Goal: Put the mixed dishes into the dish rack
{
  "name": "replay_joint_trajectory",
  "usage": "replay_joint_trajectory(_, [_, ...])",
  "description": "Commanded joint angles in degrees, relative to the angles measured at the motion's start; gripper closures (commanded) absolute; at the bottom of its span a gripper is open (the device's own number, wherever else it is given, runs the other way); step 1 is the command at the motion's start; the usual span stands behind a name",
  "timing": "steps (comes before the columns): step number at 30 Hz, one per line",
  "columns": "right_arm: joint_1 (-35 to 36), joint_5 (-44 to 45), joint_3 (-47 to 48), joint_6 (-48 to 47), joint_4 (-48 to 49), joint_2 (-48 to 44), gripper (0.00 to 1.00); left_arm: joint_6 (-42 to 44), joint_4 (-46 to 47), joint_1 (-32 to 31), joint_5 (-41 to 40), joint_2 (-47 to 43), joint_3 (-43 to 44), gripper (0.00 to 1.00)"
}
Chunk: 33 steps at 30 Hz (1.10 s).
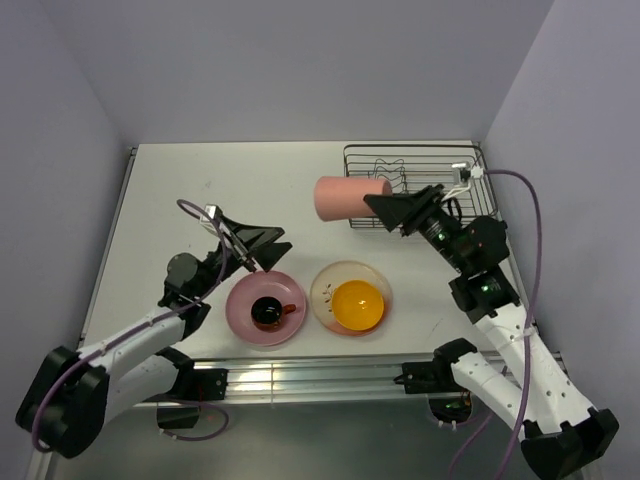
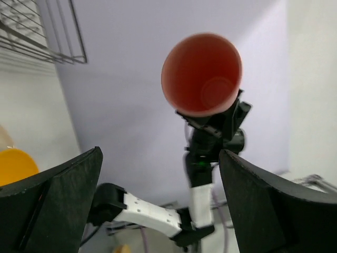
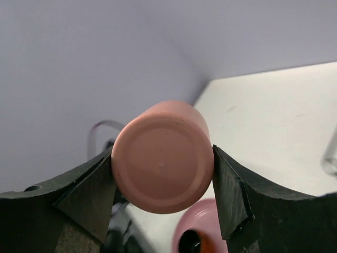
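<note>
My right gripper (image 1: pixel 383 207) is shut on the base end of the pink tumbler (image 1: pixel 342 197), which lies sideways in the air just left of the dish rack (image 1: pixel 430 160). In the right wrist view the tumbler's flat bottom (image 3: pixel 162 156) fills the gap between the fingers. The left wrist view looks straight into the tumbler's open mouth (image 2: pixel 201 74). My left gripper (image 1: pixel 266 245) hangs open and empty above the pink plate (image 1: pixel 240 318), which carries the small red-orange cup (image 1: pixel 268 312). The yellow bowl (image 1: pixel 358 304) sits in the cream plate (image 1: pixel 325 282).
The black wire rack stands at the table's back right corner, close to the right wall. Both plates lie side by side near the front edge, between the two arms. A purple cable (image 1: pixel 535 230) loops beside the right arm.
</note>
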Motion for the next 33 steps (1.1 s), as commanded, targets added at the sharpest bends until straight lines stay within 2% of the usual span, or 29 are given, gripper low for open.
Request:
replay_joint_trajectory(1, [-4.24, 11.27, 11.92, -8.66, -17.97, 2.90, 1.00, 14.69, -26.48, 0.76, -2.61, -6.44, 9.12, 0.01])
replay_joint_trajectory(2, [-4.94, 13.76, 14.81, -10.17, -21.67, 4.65, 1.00, 20.90, -33.16, 0.67, -4.64, -7.40, 13.85, 0.01])
replay_joint_trajectory(3, [-5.65, 16.14, 17.45, -11.40, -28.32, 6.50, 1.00, 23.22, -42.37, 0.76, -6.57, -8.54, 15.81, 0.01])
replay_joint_trajectory(4, [-6.61, 22.51, 22.61, -13.50, -31.60, 10.17, 1.00, 24.99, -46.03, 0.67, -10.07, -8.82, 17.40, 0.01])
replay_joint_trajectory(6, [-7.32, 27.91, 26.69, -15.88, -36.88, 13.62, 1.00, 29.04, -53.06, 0.67, -12.64, -9.08, 21.18, 0.01])
replay_joint_trajectory(9, [-8.99, 35.40, 34.07, -18.88, -40.76, 21.17, 1.00, 32.03, -56.42, 0.67, -14.23, -7.60, 23.65, 0.01])
replay_joint_trajectory(18, [-14.96, 42.52, 40.50, -22.31, -44.63, 29.79, 1.00, 36.08, -56.09, 0.76, -13.01, -2.41, 24.62, 0.01])
replay_joint_trajectory(24, [-16.90, 41.91, 39.19, -21.61, -43.77, 31.03, 1.00, 36.34, -53.27, 0.76, -10.99, -0.21, 23.65, 0.01])
replay_joint_trajectory(33, [-18.75, 46.57, 38.66, -20.99, -44.64, 34.19, 1.00, 35.73, -51.42, 0.67, -9.14, 2.43, 23.21, 0.02])
